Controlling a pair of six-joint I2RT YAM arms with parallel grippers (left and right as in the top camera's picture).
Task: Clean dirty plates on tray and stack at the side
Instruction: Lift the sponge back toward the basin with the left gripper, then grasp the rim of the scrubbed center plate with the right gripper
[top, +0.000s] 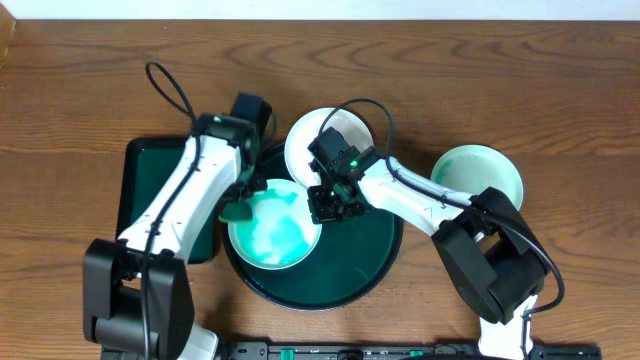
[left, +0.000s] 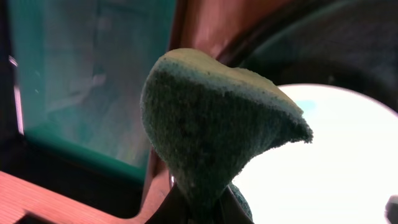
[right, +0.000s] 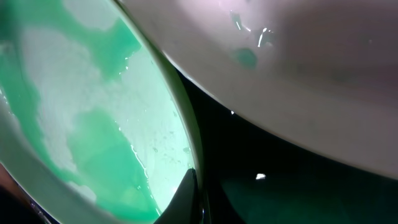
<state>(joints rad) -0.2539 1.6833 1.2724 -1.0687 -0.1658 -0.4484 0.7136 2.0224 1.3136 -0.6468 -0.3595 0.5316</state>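
We list the smeared plate (top: 272, 232) on the tray (top: 365, 255): left gripper (top: 242, 200), clamped on a sponge (left: 211, 124), sits at the plate's left rim, nearest for wiping; right gripper (top: 330, 205) at the plate's right rim, closed.

This looks like a robotics lab bench staged as a dishwashing station. The left arm (top: 175, 205) and right arm (top: 420, 200), white and black, rise from mounts at the near edge of a wood-grain table (top: 560, 80), with black cables (top: 170, 85) looping over them. The "dirt" on the plate (top: 275, 235) in the round dark green tray (top: 370, 270) is teal paint-like smear, and a green scouring sponge (left: 211, 130) serves as the cleaning tool.
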